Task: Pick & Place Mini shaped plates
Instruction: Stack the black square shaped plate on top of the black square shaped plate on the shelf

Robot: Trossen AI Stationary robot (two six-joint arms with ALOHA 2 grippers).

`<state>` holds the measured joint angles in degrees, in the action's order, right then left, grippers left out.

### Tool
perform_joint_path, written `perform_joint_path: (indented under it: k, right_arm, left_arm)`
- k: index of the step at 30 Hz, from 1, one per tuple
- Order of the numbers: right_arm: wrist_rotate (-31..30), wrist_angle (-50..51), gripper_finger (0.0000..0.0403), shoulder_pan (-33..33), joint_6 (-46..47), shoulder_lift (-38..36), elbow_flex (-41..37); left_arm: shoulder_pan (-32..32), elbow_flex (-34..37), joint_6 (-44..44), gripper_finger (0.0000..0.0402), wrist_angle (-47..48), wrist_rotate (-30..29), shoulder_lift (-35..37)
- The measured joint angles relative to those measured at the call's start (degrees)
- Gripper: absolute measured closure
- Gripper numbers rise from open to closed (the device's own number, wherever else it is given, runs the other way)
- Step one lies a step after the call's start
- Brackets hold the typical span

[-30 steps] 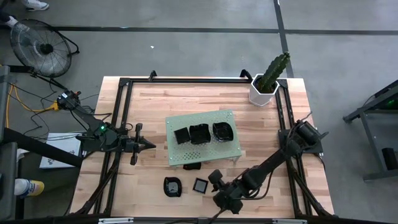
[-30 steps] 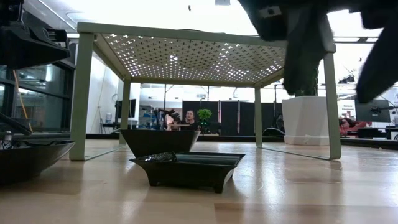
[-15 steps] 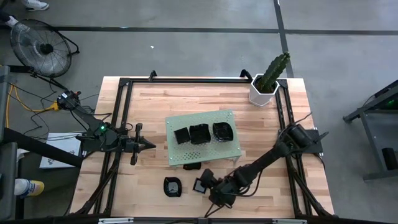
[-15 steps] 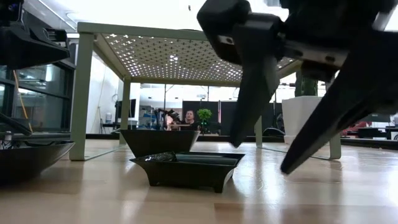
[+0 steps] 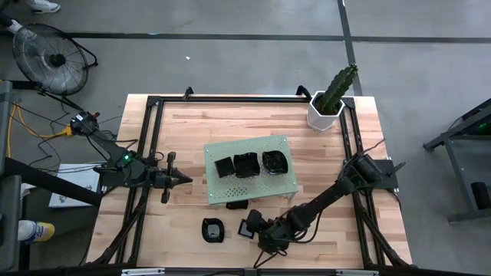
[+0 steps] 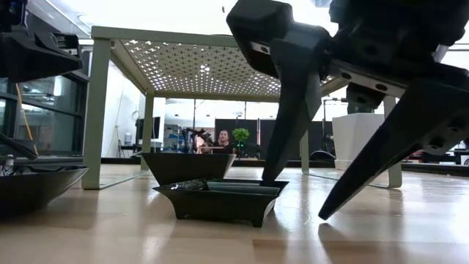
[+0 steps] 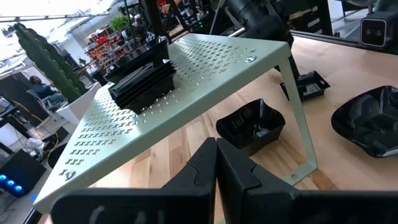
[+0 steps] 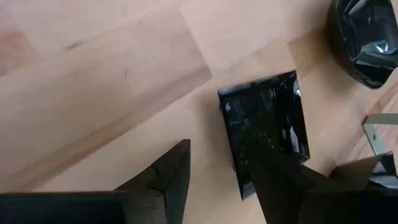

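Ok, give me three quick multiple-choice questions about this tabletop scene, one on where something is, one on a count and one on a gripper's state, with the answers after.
1. Where is the right gripper?
A. above the plant pot
B. at the square plate on the table's front part
C. on the green board

2. How many black plates sit on top of the green board?
A. one
B. three
C. six

3. How does the left gripper stand?
A. shut, empty
B. wide open
C. shut on a plate

Answers: 1 B, its open fingers straddle one edge of the square plate. 2 B, the high view shows three in a row. 3 A, its fingers meet with nothing between.
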<state>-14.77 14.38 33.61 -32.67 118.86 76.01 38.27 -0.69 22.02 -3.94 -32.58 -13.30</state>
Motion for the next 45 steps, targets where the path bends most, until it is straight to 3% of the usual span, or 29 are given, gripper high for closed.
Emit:
perform_joint_path:
  k: [8,20,33,45]
  right_arm:
    - [-1.5,-0.7,0.0254,-0.2,-0.9,0.3,0.0]
    - [-1.4,-0.7,0.0338,-0.2,-0.9,0.4,0.0]
    - [-1.4,-1.0,0.0396,-0.2,-0.9,0.4,0.0]
    - [-4.7,-1.8,0.0401,0.8,0.9,0.4,0.0]
  left_arm:
    - [0.0,0.0,0.0,0.04,0.0,0.0,-1.1]
    - [0.0,0.0,0.0,0.04,0.0,0.0,-1.2]
    - [0.0,0.0,0.0,0.04,0.0,0.0,-1.2]
    - [0.0,0.0,-0.2,0.04,0.0,0.0,-1.2]
